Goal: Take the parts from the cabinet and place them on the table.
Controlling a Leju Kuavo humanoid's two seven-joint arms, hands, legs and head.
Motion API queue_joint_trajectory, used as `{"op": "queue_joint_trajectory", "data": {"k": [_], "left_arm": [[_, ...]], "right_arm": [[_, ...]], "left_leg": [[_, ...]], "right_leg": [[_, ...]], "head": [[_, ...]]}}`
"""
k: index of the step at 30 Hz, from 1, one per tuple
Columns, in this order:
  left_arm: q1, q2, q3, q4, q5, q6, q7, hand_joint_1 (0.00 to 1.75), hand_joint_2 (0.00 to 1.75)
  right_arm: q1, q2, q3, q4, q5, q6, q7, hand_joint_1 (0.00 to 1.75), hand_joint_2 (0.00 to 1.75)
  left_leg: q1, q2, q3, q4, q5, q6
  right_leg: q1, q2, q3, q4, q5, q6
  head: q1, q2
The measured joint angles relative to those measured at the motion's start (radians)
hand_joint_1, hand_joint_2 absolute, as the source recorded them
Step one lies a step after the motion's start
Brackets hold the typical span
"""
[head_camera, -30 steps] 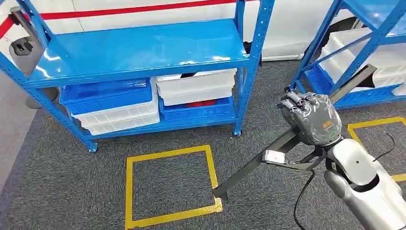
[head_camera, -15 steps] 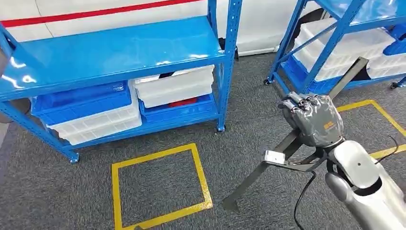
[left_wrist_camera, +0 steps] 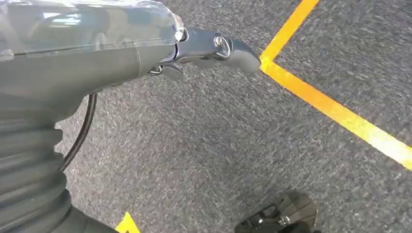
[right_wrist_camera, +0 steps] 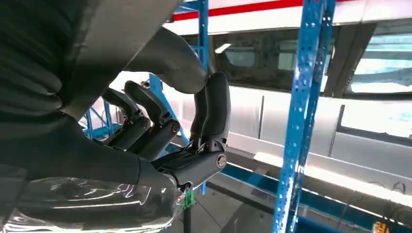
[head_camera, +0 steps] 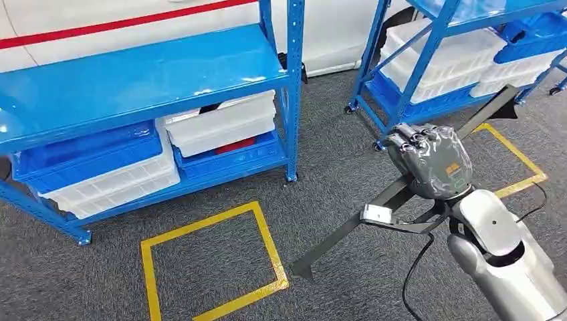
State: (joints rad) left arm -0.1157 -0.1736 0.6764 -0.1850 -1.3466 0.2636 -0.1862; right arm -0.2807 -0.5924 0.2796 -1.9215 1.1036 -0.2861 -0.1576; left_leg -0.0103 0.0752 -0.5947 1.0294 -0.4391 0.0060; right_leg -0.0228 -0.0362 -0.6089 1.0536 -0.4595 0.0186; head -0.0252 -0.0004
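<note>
i see my right hand (head_camera: 430, 160) raised over the grey carpet (head_camera: 334, 200), fingers (right_wrist_camera: 155, 126) curled around a long dark metal part (head_camera: 348, 231) that slants down toward the yellow taped square (head_camera: 207, 264). the blue cabinet (head_camera: 134, 73) stands well apart, with white bins (head_camera: 220, 124) and blue bins (head_camera: 87, 150) on its lower shelf. my left hand (left_wrist_camera: 87, 48) hangs above the carpet; i cannot tell its grip.
</note>
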Motion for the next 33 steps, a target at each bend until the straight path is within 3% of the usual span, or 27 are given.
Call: {"op": "queue_joint_trajectory", "data": {"k": [2,3,4,6,7,8,9,11,12,13,15,16,17,18,19,21,22,23,24,26,27,28,31,32,33], "left_arm": [[0.001,0.0,0.0,0.0,0.003,0.0,-0.001,0.0,1.75],[0.002,0.001,0.001,0.0,0.006,0.0,0.0,0.0,1.75],[0.004,0.001,0.001,0.0,0.011,0.001,0.0,0.0,1.75],[0.011,0.001,0.006,0.0,0.016,0.001,0.006,0.0,1.75],[0.014,0.001,0.006,0.0,0.017,0.001,0.007,0.0,1.75],[0.014,0.001,0.008,0.0,0.021,0.001,0.007,0.0,1.75],[0.014,0.001,0.008,0.0,0.02,0.001,0.007,0.0,1.75],[0.018,0.001,0.008,0.0,0.02,0.0,0.007,0.0,1.75],[0.019,0.002,0.009,0.0,0.021,0.0,0.007,0.0,1.75],[0.022,0.002,0.01,0.0,0.023,0.0,0.007,0.0,1.75],[0.023,0.002,0.015,0.0,0.024,0.0,0.006,0.0,1.75],[0.024,0.002,0.016,0.0,0.025,0.001,0.006,0.0,1.75],[0.025,0.002,0.017,0.0,0.027,0.002,0.006,0.0,1.75],[0.024,0.002,0.018,0.0,0.027,0.001,0.005,0.0,1.75],[0.024,0.002,0.019,0.0,0.027,0.001,0.005,0.0,1.75],[0.029,0.002,0.022,0.0,0.024,-0.001,0.007,0.0,1.75],[0.031,0.002,0.022,0.0,0.024,-0.002,0.01,0.0,1.75],[0.033,0.002,0.023,0.0,0.023,-0.003,0.014,0.0,1.75],[0.033,0.001,0.023,0.0,0.021,-0.004,0.016,0.0,1.75],[0.032,0.0,0.023,0.0,0.018,-0.008,0.019,0.0,1.75],[0.03,0.0,0.023,0.0,0.016,-0.011,0.02,0.0,1.75],[0.03,-0.001,0.023,0.0,0.015,-0.013,0.021,0.0,1.75],[0.029,-0.002,0.023,0.0,0.015,-0.018,0.023,0.0,1.75],[0.027,-0.002,0.023,0.0,0.015,-0.018,0.023,0.0,1.75],[0.027,-0.002,0.023,0.0,0.016,-0.018,0.023,0.0,1.75]], "right_arm": [[-0.018,0.003,0.002,0.005,-0.018,0.012,-0.006,1.75,1.75],[-0.029,0.004,0.002,0.008,-0.031,0.014,-0.011,1.75,1.75],[-0.041,0.005,0.004,0.011,-0.039,0.018,-0.014,1.75,1.75],[-0.057,0.014,0.009,0.021,-0.048,0.025,-0.022,1.75,1.75],[-0.064,0.021,0.011,0.027,-0.049,0.027,-0.023,1.75,1.75],[-0.07,0.029,0.015,0.033,-0.048,0.03,-0.024,1.75,1.75],[-0.077,0.035,0.019,0.038,-0.045,0.031,-0.025,1.75,1.75],[-0.093,0.044,0.029,0.044,-0.043,0.032,-0.025,1.75,1.75],[-0.1,0.047,0.032,0.047,-0.043,0.033,-0.025,1.75,1.75],[-0.11,0.048,0.033,0.05,-0.043,0.034,-0.026,1.75,1.75],[-0.115,0.052,0.04,0.058,-0.048,0.037,-0.028,1.75,1.75],[-0.115,0.053,0.04,0.061,-0.05,0.037,-0.03,1.75,1.75],[-0.115,0.052,0.04,0.063,-0.051,0.037,-0.031,1.75,1.75],[-0.115,0.052,0.04,0.064,-0.053,0.035,-0.031,1.75,1.75],[-0.117,0.053,0.041,0.067,-0.055,0.035,-0.031,1.75,1.75],[-0.113,0.053,0.043,0.068,-0.058,0.03,-0.03,1.75,1.75],[-0.108,0.053,0.045,0.07,-0.058,0.029,-0.03,1.75,1.75],[-0.102,0.053,0.047,0.071,-0.058,0.029,-0.03,1.75,1.75],[-0.1,0.053,0.047,0.071,-0.06,0.028,-0.029,1.75,1.75],[-0.102,0.053,0.047,0.07,-0.062,0.029,-0.026,1.75,1.75],[-0.104,0.053,0.047,0.07,-0.063,0.029,-0.024,1.75,1.75],[-0.105,0.053,0.047,0.07,-0.063,0.03,-0.023,1.75,1.75],[-0.106,0.054,0.047,0.067,-0.063,0.03,-0.021,1.75,1.75],[-0.106,0.054,0.046,0.067,-0.064,0.03,-0.021,1.75,1.75],[-0.106,0.054,0.045,0.067,-0.067,0.032,-0.021,1.75,1.75]], "left_leg": [[0.001,0.01,-0.004,0.013,-0.013,-0.01],[0.007,-0.028,-0.012,0.04,-0.039,-0.017],[0.009,-0.051,-0.035,0.1,-0.081,-0.021],[0.013,-0.065,-0.097,0.252,-0.155,-0.026],[0.013,-0.065,-0.116,0.3,-0.169,-0.026],[0.013,-0.065,-0.114,0.301,-0.157,-0.025],[0.013,-0.066,-0.09,0.257,-0.127,-0.023],[0.014,-0.081,0.0,0.083,-0.041,-0.015],[0.016,-0.125,0.032,0.014,-0.038,-0.008],[0.016,-0.139,0.037,-0.002,-0.037,-0.008],[0.01,-0.127,0.033,0.001,-0.036,-0.003],[0.009,-0.12,0.033,0.0,-0.032,0.002],[0.018,-0.111,0.036,-0.016,-0.022,0.015],[0.017,-0.098,0.04,-0.026,-0.013,0.021],[0.015,-0.091,0.038,-0.029,-0.01,0.028],[0.01,-0.073,0.033,-0.027,-0.01,0.031],[0.007,-0.063,0.031,-0.026,-0.01,0.033],[0.004,-0.053,0.029,-0.024,-0.01,0.034],[0.001,-0.043,0.028,-0.022,-0.011,0.035],[-0.002,-0.025,0.029,-0.018,-0.015,0.034],[-0.003,-0.019,0.03,-0.013,-0.018,0.031],[-0.01,-0.011,0.026,-0.01,-0.021,0.027],[-0.008,0.009,0.029,-0.014,-0.02,0.017],[-0.015,0.015,0.033,-0.013,-0.022,0.01],[-0.009,-0.012,0.028,-0.002,-0.037,0.002]], "right_leg": [[-0.008,0.016,-0.002,-0.009,0.009,-0.015],[-0.008,0.022,-0.003,-0.009,0.012,-0.02],[-0.009,0.027,-0.006,-0.009,0.014,-0.024],[-0.008,0.044,-0.011,-0.009,0.017,-0.028],[-0.007,0.053,-0.014,-0.008,0.019,-0.027],[-0.007,0.063,-0.016,-0.007,0.021,-0.025],[-0.008,0.072,-0.017,-0.006,0.022,-0.023],[-0.009,0.092,-0.016,-0.006,0.024,-0.019],[-0.012,0.099,-0.017,-0.007,0.026,-0.015],[-0.007,0.107,-0.023,-0.005,0.031,-0.006],[-0.012,0.121,-0.03,-0.013,0.041,0.009],[-0.014,0.129,-0.029,-0.02,0.047,0.018],[-0.012,0.131,-0.029,-0.022,0.048,0.025],[-0.013,0.088,-0.037,-0.008,0.034,0.024],[-0.008,0.056,-0.059,0.039,-0.003,0.022],[-0.008,0.045,-0.129,0.193,-0.078,0.026],[-0.008,0.045,-0.157,0.256,-0.098,0.027],[-0.008,0.044,-0.164,0.278,-0.095,0.026],[-0.008,0.042,-0.143,0.245,-0.07,0.024],[-0.001,0.025,-0.046,0.079,0.006,0.014],[0.009,-0.014,0.0,-0.008,0.016,0.002],[0.019,-0.025,0.004,-0.015,0.011,-0.006],[0.021,0.008,-0.004,-0.018,0.018,-0.017],[0.01,0.016,-0.001,-0.03,0.025,-0.025],[0.006,0.02,0.004,-0.037,0.03,-0.029]], "head": [[0.0,0.0],[0.0,0.0],[0.0,0.0],[0.0,0.0],[0.0,0.0],[0.0,0.0],[0.0,0.0],[0.0,0.0],[0.0,0.0],[0.0,0.0],[0.0,0.0],[0.0,0.0],[0.0,0.0],[0.0,0.0],[0.0,0.0],[0.0,0.0],[0.0,0.0],[0.0,0.0],[0.0,0.0],[0.0,0.0],[0.0,0.0],[0.0,0.0],[0.0,0.0],[0.0,0.0],[0.0,0.0]]}}
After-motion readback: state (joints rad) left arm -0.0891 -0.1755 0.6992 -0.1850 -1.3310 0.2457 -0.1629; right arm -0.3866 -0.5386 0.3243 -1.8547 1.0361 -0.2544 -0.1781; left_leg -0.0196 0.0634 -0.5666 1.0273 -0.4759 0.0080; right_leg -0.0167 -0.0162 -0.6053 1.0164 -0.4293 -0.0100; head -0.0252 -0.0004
